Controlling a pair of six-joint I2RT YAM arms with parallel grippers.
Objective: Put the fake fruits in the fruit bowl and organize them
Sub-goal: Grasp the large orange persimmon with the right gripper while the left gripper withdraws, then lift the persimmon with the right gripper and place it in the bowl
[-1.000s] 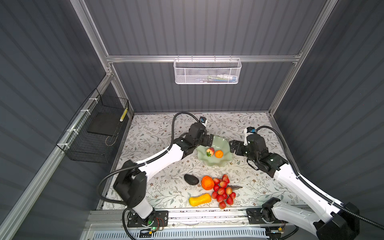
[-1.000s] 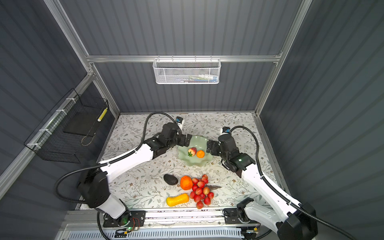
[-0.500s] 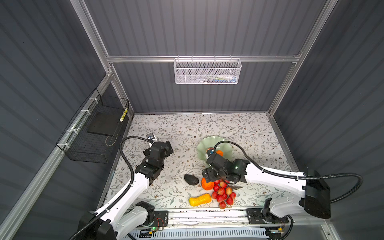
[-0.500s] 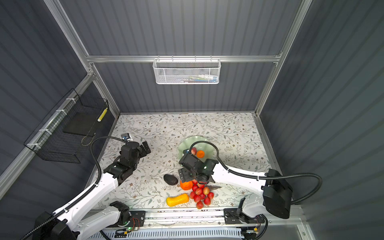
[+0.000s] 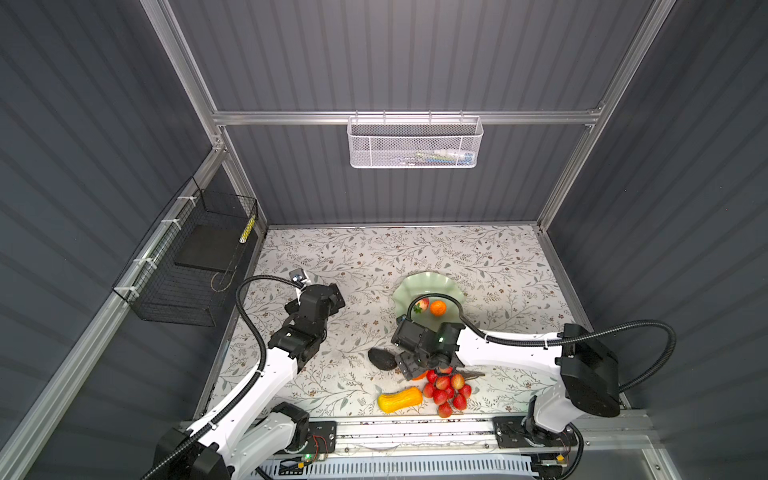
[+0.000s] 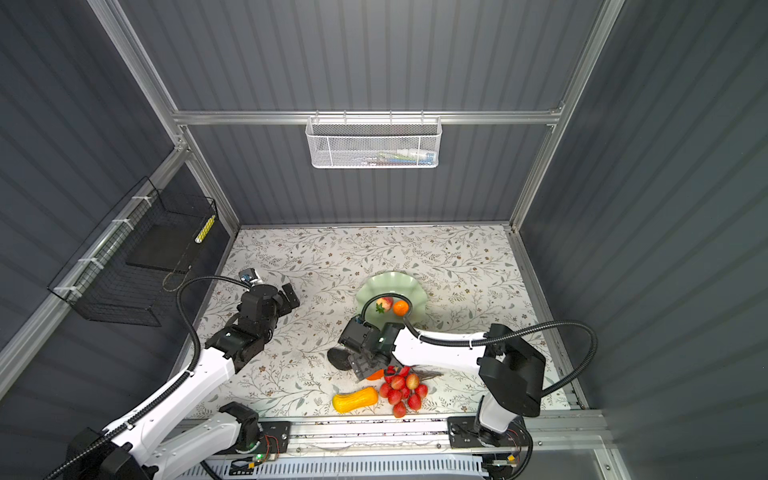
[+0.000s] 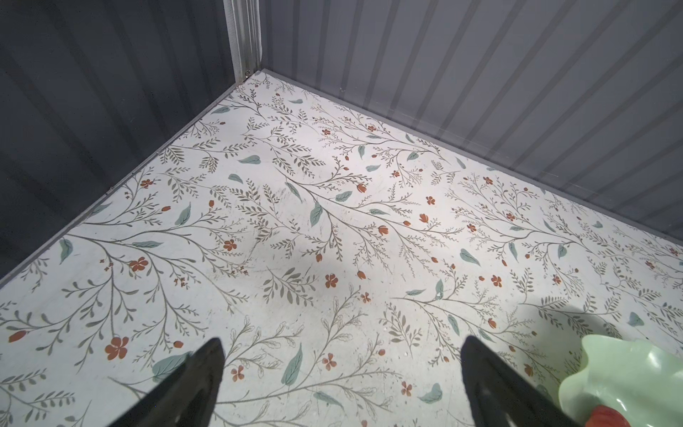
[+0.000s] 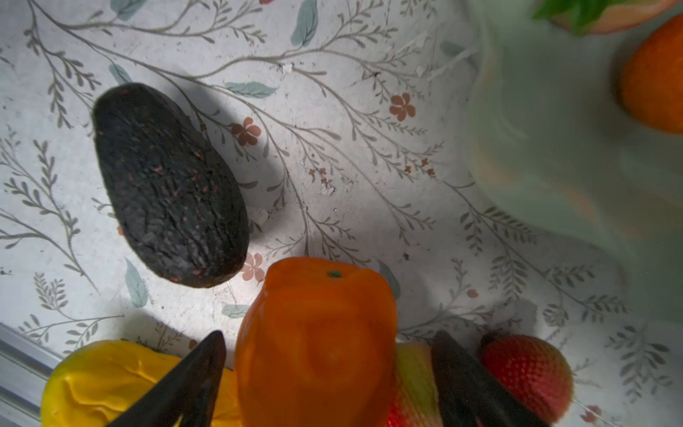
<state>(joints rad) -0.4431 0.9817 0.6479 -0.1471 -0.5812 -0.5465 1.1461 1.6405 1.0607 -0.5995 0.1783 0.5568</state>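
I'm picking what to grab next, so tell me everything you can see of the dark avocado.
The avocado is near-black and pear-shaped. Its wrinkled, pebbled matte skin is flecked with tiny reddish specks. It looks like moulded plastic, whole and undamaged. It lies on its side on the floral table, outside the fruit bowl. Only the table touches it: the larger orange sits close to one end, with a sliver of table showing between them.
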